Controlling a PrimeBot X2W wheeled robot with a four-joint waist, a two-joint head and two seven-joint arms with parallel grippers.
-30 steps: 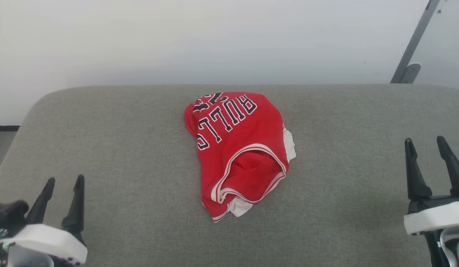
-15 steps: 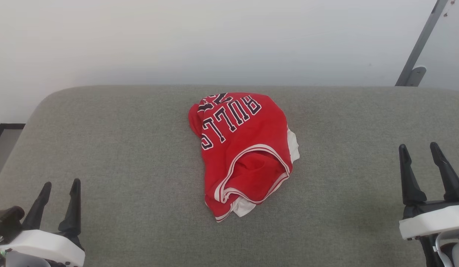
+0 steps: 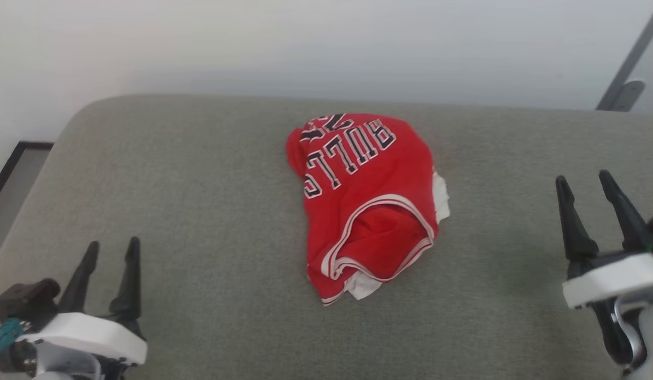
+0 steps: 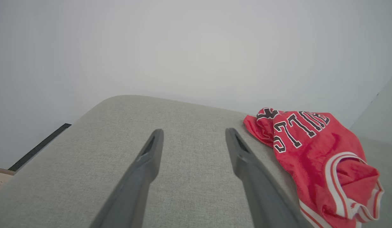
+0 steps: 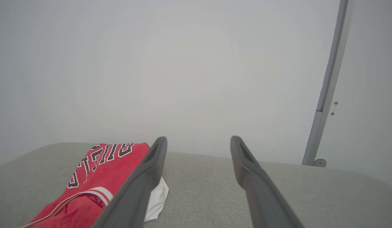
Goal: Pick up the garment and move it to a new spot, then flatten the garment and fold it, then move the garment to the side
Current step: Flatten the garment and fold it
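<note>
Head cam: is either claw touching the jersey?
No, the jersey lies crumpled in the middle of the grey cushion, while the left claw and right claw stand open, well clear on either side.

Head view: high up, looks forward and down on the grey padded tabletop from mid distance, frame slightly tilted. Wall at top, left pincer lower left, right pincer at right edge. Left wrist view: low, close over the tabletop, faces the wall along its own fingers, garment off to its right. Right wrist view: low too, faces the wall, garment lower left, metal post on right. All three share garment, tabletop's far edge and wall. Head and right wrist views share the post.
</note>
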